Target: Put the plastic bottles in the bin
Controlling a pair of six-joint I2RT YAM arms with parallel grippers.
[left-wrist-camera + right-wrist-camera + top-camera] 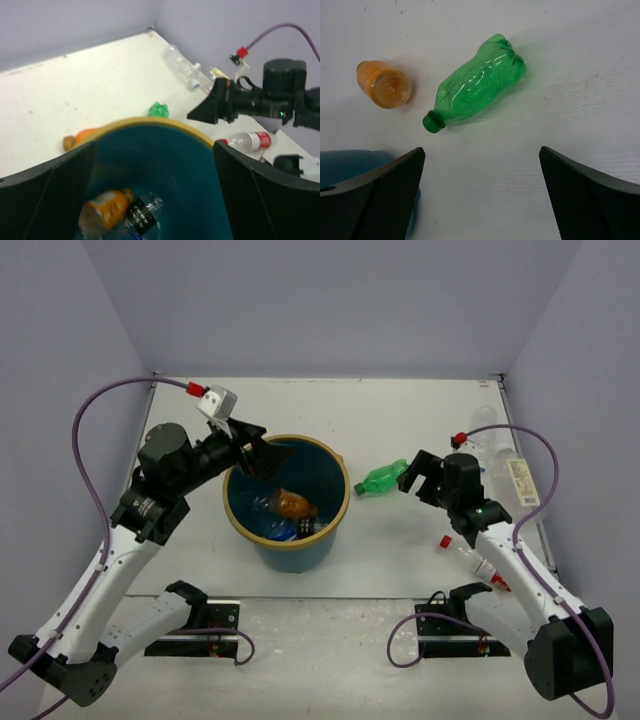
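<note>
The teal bin (pixel 335 510) with a tan rim stands mid-table. Inside it lie an orange bottle (pixel 102 207) and a clear dark-labelled bottle (pixel 142 215). My left gripper (pixel 262 455) hangs open and empty over the bin's left rim, looking into it (pixel 155 200). A green bottle (pixel 378 480) lies on its side right of the bin, its cap toward the bin (pixel 477 85). My right gripper (pixel 410 478) is open and empty just short of it (pixel 482 200). Another orange bottle (pixel 385 85) lies on the table beyond the bin, hidden in the top view.
A clear red-capped, red-labelled bottle (pixel 470 555) lies by the right arm. More clear bottles (pixel 495 445) lie at the far right near the wall. Walls close the table on three sides. The bin's wall (pixel 345 165) is about a bottle's length from my right gripper's left finger.
</note>
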